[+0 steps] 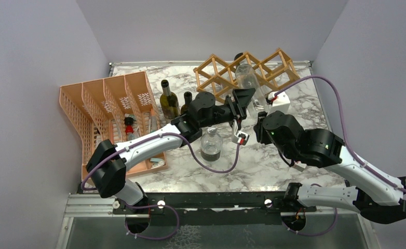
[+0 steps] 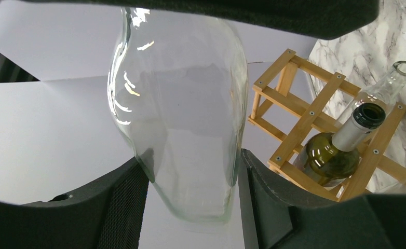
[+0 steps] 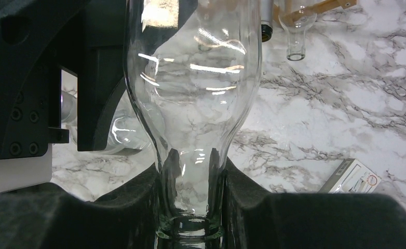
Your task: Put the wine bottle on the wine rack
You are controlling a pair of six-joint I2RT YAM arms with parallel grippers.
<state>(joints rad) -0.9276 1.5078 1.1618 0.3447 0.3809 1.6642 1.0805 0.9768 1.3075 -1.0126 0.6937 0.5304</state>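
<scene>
Right wrist view: wine bottle (image 3: 193, 88) neck clamped in right gripper (image 3: 191, 179).

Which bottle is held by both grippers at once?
The empty clear glass bottle before the wine rack: left gripper clamps its body, right gripper its neck. The dark bottles stand free on the table.

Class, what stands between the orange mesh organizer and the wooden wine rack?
Two upright bottles, shown in the top view: a green wine bottle and a darker bottle beside it.
</scene>
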